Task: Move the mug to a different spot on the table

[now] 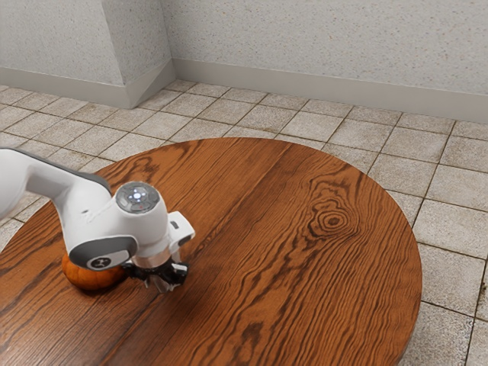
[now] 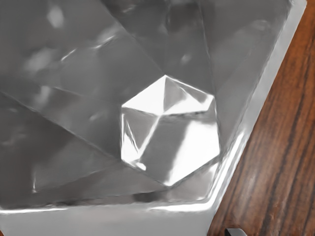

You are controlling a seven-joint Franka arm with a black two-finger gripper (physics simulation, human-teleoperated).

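Note:
The mug (image 2: pixel 167 132) is a silvery, faceted vessel. The wrist view looks straight down into it, onto its bright six-sided bottom, and its rim (image 2: pixel 266 103) runs beside the wood. In the exterior view my gripper (image 1: pixel 164 277) is low over the round wooden table (image 1: pixel 305 252), near the exterior view's left. A dark shape sits directly under the hand there, and I cannot separate mug from gripper in it.
An orange, pumpkin-like object (image 1: pixel 90 275) rests on the table just behind my forearm, toward the exterior view's left. The table's edge curves round at the right, with tiled floor (image 1: pixel 450 229) beyond. Bare wood stretches to the right of the hand.

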